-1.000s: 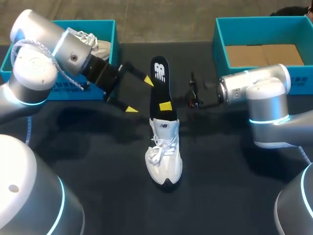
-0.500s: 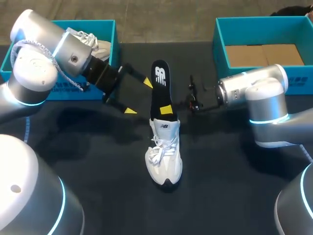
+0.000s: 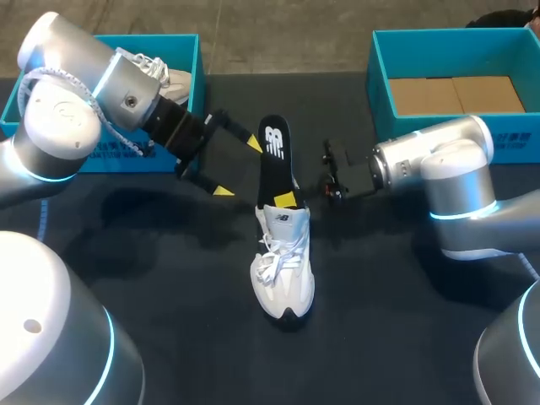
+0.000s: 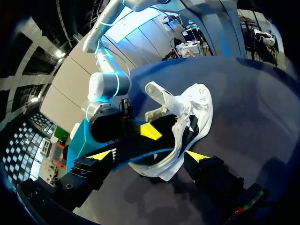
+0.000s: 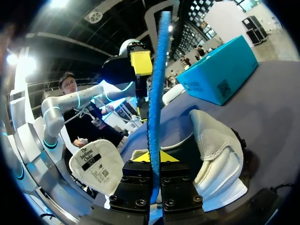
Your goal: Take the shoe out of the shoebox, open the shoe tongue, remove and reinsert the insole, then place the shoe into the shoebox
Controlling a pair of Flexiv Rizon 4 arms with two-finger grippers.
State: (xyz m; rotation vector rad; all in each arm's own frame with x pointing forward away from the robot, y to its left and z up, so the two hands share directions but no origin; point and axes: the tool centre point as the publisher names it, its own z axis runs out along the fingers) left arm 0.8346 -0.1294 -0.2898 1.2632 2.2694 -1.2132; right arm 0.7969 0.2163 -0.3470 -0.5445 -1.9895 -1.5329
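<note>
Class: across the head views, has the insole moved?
Yes. The insole has slid toward the unmoved white shoe, its far end now nearer the heel.

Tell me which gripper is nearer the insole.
Right. The right gripper is shut on the insole where it meets the shoe. The left gripper stands open beside the insole, one tip close to its edge.

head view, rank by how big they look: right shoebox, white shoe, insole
1. right shoebox
2. white shoe
3. insole, which stands tilted, so it may look shorter than it is
</note>
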